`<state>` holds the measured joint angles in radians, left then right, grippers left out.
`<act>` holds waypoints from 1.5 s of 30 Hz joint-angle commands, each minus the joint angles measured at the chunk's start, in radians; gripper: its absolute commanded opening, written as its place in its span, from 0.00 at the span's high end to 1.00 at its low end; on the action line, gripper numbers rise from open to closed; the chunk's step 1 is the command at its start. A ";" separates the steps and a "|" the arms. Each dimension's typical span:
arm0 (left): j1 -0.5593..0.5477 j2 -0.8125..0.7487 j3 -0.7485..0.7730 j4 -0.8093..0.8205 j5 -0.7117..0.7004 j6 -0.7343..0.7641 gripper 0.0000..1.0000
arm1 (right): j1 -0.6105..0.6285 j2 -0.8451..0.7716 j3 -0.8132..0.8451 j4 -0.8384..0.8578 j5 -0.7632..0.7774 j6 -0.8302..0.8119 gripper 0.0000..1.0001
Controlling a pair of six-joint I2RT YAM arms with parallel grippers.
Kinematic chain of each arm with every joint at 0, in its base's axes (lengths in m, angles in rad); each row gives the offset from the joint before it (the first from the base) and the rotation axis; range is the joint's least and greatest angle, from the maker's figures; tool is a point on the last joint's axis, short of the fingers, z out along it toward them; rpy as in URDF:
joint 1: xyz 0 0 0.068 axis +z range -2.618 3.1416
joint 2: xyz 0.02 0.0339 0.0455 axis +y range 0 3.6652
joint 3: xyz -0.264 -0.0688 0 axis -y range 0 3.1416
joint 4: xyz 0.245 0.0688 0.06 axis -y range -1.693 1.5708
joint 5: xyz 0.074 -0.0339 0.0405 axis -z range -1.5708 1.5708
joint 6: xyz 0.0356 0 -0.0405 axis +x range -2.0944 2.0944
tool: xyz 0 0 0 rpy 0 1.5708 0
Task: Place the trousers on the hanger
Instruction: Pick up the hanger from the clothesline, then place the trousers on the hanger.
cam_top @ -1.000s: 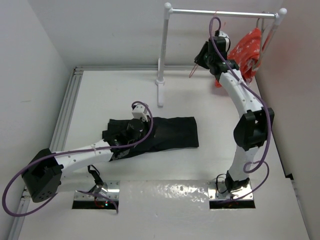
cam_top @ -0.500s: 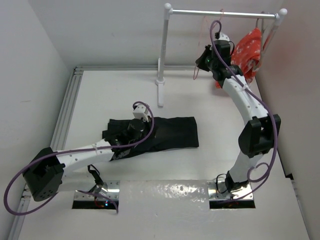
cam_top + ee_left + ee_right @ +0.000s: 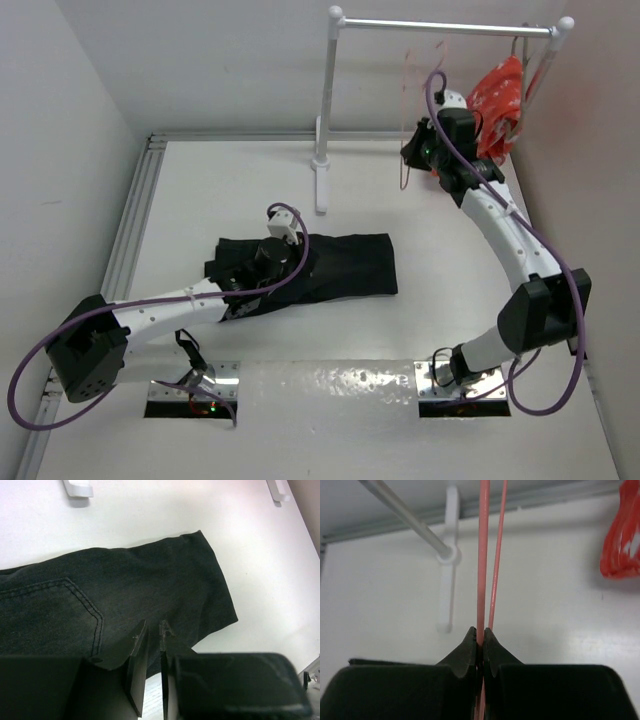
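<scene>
The black trousers (image 3: 345, 265) lie flat on the white table, left of centre. My left gripper (image 3: 272, 262) hovers over them. In the left wrist view the trousers (image 3: 125, 590) fill the lower left of the frame, and the left gripper (image 3: 152, 627) stands nearly closed, with the cloth below its tips. The thin pink hanger (image 3: 405, 150) hangs upright below the rail. My right gripper (image 3: 414, 150) is shut on one of its wires. The right wrist view shows the hanger (image 3: 483, 555) pinched in the right gripper (image 3: 480, 631). I cannot tell whether its hook is on the rail.
The white rail stand (image 3: 328, 100) stands at the back, with its bar (image 3: 440, 27) running to the right. A red-and-white cloth (image 3: 497, 100) hangs at the bar's right end, behind my right arm. It also shows in the right wrist view (image 3: 622, 535). Walls close in on the left and the back.
My right arm has swung its elbow out to the right and down. The gripper and the hanger have shifted mainly toward the front. The left arm and the trousers have not moved.
</scene>
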<state>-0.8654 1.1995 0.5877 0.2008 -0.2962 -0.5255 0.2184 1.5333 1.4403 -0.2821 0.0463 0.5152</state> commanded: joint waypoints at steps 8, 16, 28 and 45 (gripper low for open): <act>-0.006 0.006 0.060 0.100 0.140 -0.002 0.75 | 0.002 -0.281 -0.455 -0.023 -0.005 -0.003 1.00; -0.037 0.217 0.302 0.083 0.204 -0.016 0.68 | 0.010 -0.444 -0.742 -0.072 -0.066 0.005 1.00; -0.060 0.636 0.837 -0.024 0.236 0.097 0.66 | 0.022 -0.539 -0.842 -0.097 -0.193 -0.007 1.00; -0.072 0.923 1.195 -0.130 0.206 0.162 0.69 | 0.027 -0.572 -0.842 -0.135 -0.214 -0.004 1.00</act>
<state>-0.9176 2.1098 1.7111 0.0814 -0.0715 -0.3893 0.2382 0.9810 0.5968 -0.4194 -0.1623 0.5159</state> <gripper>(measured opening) 0.318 0.021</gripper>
